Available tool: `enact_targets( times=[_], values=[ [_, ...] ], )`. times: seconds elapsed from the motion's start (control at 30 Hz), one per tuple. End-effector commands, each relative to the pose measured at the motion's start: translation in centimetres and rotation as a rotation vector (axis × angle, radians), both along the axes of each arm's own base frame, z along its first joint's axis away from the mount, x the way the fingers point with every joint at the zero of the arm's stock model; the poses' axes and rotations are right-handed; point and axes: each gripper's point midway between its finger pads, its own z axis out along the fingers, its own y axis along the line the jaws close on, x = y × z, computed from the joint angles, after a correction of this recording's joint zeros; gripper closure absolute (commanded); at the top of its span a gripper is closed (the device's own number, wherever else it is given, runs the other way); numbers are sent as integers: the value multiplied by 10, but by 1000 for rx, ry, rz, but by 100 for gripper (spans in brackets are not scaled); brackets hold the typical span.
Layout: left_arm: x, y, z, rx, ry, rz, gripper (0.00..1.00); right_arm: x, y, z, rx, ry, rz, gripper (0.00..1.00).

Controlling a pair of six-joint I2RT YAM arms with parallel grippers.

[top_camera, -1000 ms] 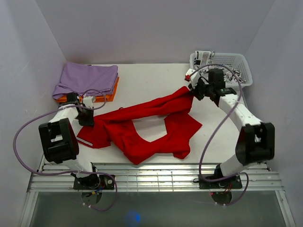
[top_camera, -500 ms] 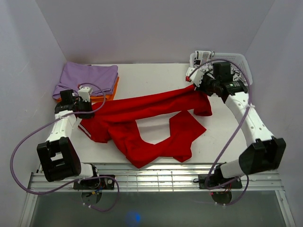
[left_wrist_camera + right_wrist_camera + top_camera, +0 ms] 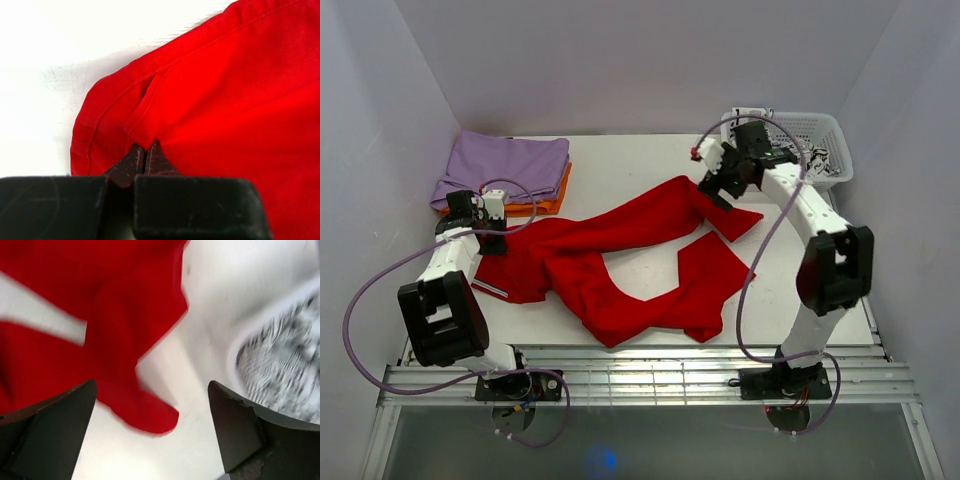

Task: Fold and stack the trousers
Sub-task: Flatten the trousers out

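**Top view.** The trousers [image 3: 620, 270] are lying rumpled across the middle of the white table [image 3: 620, 160]. One leg is stretching toward the far right and the other is bending along the near side. The left gripper [image 3: 488, 240] is sitting at the garment's left edge. The right gripper [image 3: 713, 190] is hanging over the end of the far-right leg. A lilac cloth [image 3: 505, 165] is lying folded on an orange cloth [image 3: 545, 205] in the far left corner. A white basket [image 3: 815, 140] is standing in the far right corner, holding a patterned cloth [image 3: 820, 162].

**Left wrist view.** The left gripper [image 3: 145, 151] is pinching a raised fold of the trousers [image 3: 225, 100], with its dark fingertips [image 3: 131, 162] pressed together on the fabric. A seam is running diagonally just above the pinch. The bare table [image 3: 60, 50] is showing beyond the hem.

**Right wrist view (blurred).** The right gripper [image 3: 151, 386] is holding its jaws wide apart with nothing between them. One finger [image 3: 50, 435] is showing at each side of the frame. The end of a leg of the trousers [image 3: 130, 325] is lying below, on the table [image 3: 200, 300]. The basket [image 3: 234, 357] and its patterned cloth [image 3: 285, 355] are showing at the right.
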Motion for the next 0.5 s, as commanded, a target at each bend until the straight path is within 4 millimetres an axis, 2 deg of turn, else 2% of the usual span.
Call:
enact_targets(
  times=[0.0, 0.03, 0.07, 0.1, 0.17, 0.2, 0.3, 0.47],
  values=[
    [10, 5, 12, -1, -41, 19, 100, -79, -56, 18, 72, 118, -114, 4],
    [11, 4, 12, -5, -43, 20, 100, -92, -62, 10, 71, 142, -125, 9],
    [9, 2, 9, -15, -40, 18, 100, -116, -67, -7, 80, 204, -146, 14],
    [7, 1, 7, -18, -34, 17, 100, -125, -67, -16, 84, 233, -153, 14],
    [6, 1, 4, -17, -31, 18, 100, -139, -64, -37, 114, 306, -195, 23],
    [4, 1, 1, -16, -24, 22, 100, -150, -65, -57, 111, 364, -221, 25],
    [2, 2, -1, -13, -17, 25, 100, -153, -67, -92, 120, 434, -312, 27],
    [3, 2, 4, -2, -31, 21, 100, -139, -70, -122, 135, 411, -409, 26]
  ],
)
